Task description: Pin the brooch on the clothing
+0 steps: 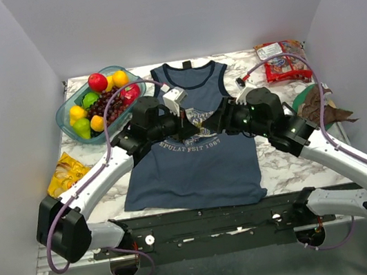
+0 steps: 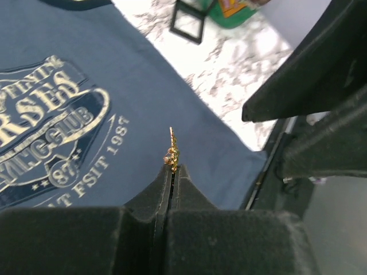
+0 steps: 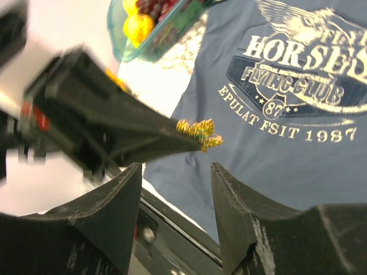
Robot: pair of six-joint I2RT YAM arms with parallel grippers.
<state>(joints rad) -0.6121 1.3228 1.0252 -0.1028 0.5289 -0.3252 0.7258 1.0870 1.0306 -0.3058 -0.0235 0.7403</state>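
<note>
The slate-blue tank top (image 1: 193,157) lies flat on the marble table, its pale "HORSES" print (image 3: 298,69) facing up. It also fills the left wrist view (image 2: 143,80). My left gripper (image 2: 172,167) is shut on the tiny gold brooch (image 2: 172,150), held edge-up above the shirt. In the right wrist view the brooch (image 3: 199,130) sticks out of the left gripper's tip, just above my right gripper (image 3: 176,169), which is open and empty. In the top view both grippers meet over the print, left (image 1: 192,128) and right (image 1: 211,127).
A teal bowl of fruit (image 1: 97,102) stands at the back left. A yellow snack bag (image 1: 65,172) lies at the left edge. A red packet (image 1: 282,62) and a green plate with brown wrapper (image 1: 318,106) are at the right. A small black-framed square box (image 2: 189,20) lies beside the shirt.
</note>
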